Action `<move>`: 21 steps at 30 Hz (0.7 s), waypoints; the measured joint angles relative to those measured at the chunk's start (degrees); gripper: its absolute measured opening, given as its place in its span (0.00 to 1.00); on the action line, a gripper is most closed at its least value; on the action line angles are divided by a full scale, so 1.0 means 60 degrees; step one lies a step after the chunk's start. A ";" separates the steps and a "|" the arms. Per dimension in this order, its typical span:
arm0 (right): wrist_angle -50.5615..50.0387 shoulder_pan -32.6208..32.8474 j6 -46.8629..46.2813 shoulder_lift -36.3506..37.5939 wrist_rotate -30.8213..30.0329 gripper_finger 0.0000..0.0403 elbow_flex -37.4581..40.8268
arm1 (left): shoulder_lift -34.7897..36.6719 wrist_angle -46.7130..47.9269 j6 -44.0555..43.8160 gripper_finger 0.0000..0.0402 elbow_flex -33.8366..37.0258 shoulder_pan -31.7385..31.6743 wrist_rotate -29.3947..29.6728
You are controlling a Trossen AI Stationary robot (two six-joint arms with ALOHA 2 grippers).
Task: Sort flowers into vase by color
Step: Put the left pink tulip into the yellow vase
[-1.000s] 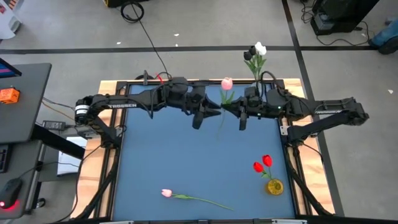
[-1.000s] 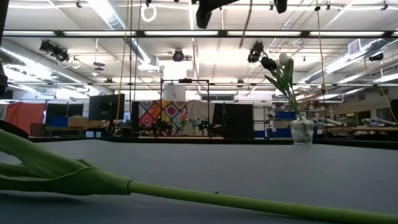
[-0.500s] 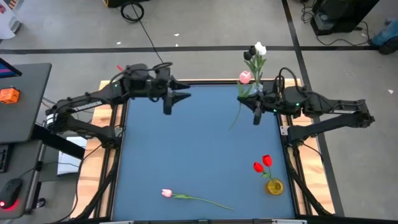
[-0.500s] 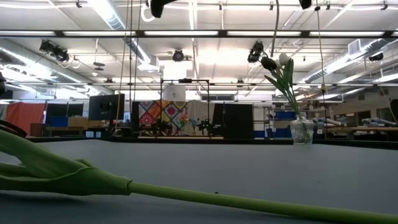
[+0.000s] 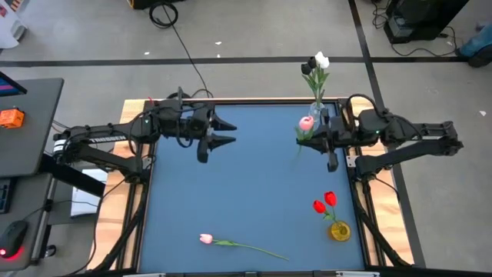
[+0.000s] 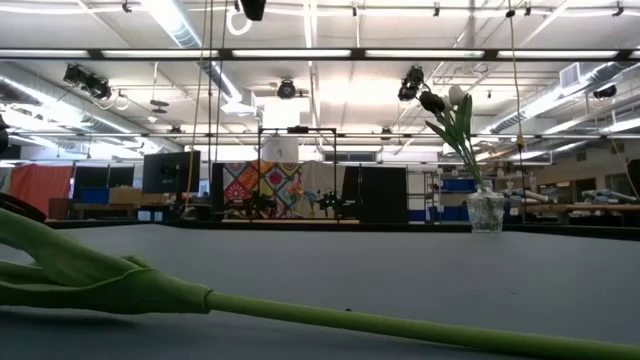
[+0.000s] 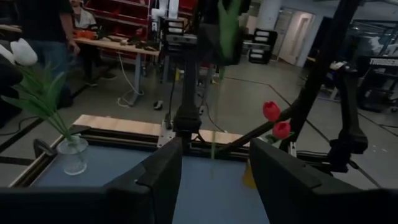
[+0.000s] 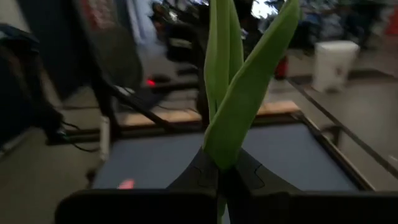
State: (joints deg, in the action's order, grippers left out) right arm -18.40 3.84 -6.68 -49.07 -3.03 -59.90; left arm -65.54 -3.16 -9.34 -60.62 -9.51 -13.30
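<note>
A: High view, far right of the blue table [image 5: 231, 200]: right gripper [image 5: 329, 146] pinching the stem of a pink tulip [image 5: 306, 123], head just beside the clear vase [image 5: 317, 114] of black and white tulips [image 5: 317, 65].

B: Right wrist view: fingers pressed together on the green stem and leaves [image 8: 239, 99], nothing else between them.

A: Left gripper [image 5: 214, 131] over the far left of the table, fingers spread, holding nothing.

B: Elsewhere: second pink tulip [image 5: 206, 239] lying flat near the front edge, stem [image 6: 330, 318] filling the foreground of the low view; two red tulips [image 5: 325, 203] upright in a yellow vase [image 5: 339, 231] at the front right.

A: Handling, judged: very light, thin bendy stem, soft head and leaves; likely to swing or droop if gripped far from the head. Best taken mid-stem, clear of the leaves, with a firm pinch since the stem looks smooth.

B: Vases likely light as well, easy to tip if nudged.

A: Surface: flat matte blue mat in a dark frame on wooden boards.

B: Room: open workshop, grey floor with taped lines and cables, ceiling strip lights, benches and a standing person [image 7: 46, 28] beyond the table.
</note>
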 joint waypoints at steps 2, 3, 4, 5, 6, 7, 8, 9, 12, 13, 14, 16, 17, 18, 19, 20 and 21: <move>-0.0871 -0.0006 0.0039 0.0062 -0.0284 0.03 -0.0352 | 0.0000 -0.0004 0.0000 0.48 0.0000 0.0065 0.0010; -0.1529 -0.0007 0.0112 0.0068 -0.0385 0.03 -0.0630 | 0.0000 -0.0004 -0.0007 0.48 0.0000 0.0087 0.0010; -0.2275 -0.0007 0.0111 0.0065 -0.0510 0.03 -0.0903 | 0.0000 -0.0001 -0.0021 0.48 0.0000 0.0112 0.0010; -0.2980 -0.0007 0.0030 0.0044 -0.0581 0.03 -0.1176 | 0.0000 0.0011 -0.0025 0.48 0.0000 0.0126 0.0010; -0.3598 -0.0007 -0.0115 0.0006 -0.0598 0.03 -0.1455 | 0.0000 0.0031 -0.0037 0.48 0.0000 0.0126 0.0006; -0.4085 -0.0007 -0.0243 -0.0010 -0.0569 0.03 -0.1683 | 0.0000 0.0053 -0.0050 0.48 0.0000 0.0126 0.0004; -0.4562 -0.0007 -0.0353 -0.0012 -0.0563 0.03 -0.1869 | 0.0000 0.0062 -0.0058 0.48 0.0000 0.0126 0.0003; -0.5001 -0.0007 -0.0418 0.0007 -0.0562 0.03 -0.2021 | 0.0000 0.0071 -0.0058 0.48 0.0000 0.0126 0.0004; -0.6084 -0.0007 -0.0465 0.0211 -0.0808 0.03 -0.2330 | -0.0004 0.0080 -0.0055 0.48 0.0000 0.0123 0.0007; -0.6435 -0.0007 -0.0466 0.0331 -0.0935 0.03 -0.2346 | -0.0004 0.0074 -0.0055 0.48 0.0000 0.0124 0.0007; -0.6769 -0.0007 -0.0466 0.0469 -0.1048 0.03 -0.2343 | -0.0004 0.0072 -0.0055 0.48 0.0000 0.0126 0.0007; -0.7331 -0.0007 -0.0497 0.0792 -0.1134 0.03 -0.2246 | -0.0004 0.0072 -0.0055 0.48 0.0000 0.0126 0.0007; -0.7568 -0.0007 -0.0550 0.1005 -0.1120 0.03 -0.2155 | -0.0004 0.0073 -0.0058 0.48 0.0000 0.0126 0.0007; -0.7752 -0.0007 -0.0591 0.1246 -0.1021 0.03 -0.2053 | -0.0004 0.0073 -0.0056 0.48 0.0000 0.0126 0.0007; -0.7878 -0.0007 -0.0613 0.1491 -0.0839 0.03 -0.1932 | -0.0004 0.0073 -0.0058 0.48 0.0000 0.0126 0.0007; -0.7889 -0.0007 -0.0627 0.1754 -0.0600 0.03 -0.1788 | -0.0004 0.0073 -0.0058 0.48 0.0000 0.0126 0.0007; -0.7854 -0.0007 -0.0673 0.2041 -0.0313 0.03 -0.1627 | -0.0004 0.0073 -0.0058 0.48 0.0000 0.0126 0.0007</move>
State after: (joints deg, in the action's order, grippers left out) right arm -65.52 3.79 -10.72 -36.82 -4.91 -69.66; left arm -65.56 -2.72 -9.69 -60.62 -8.75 -13.26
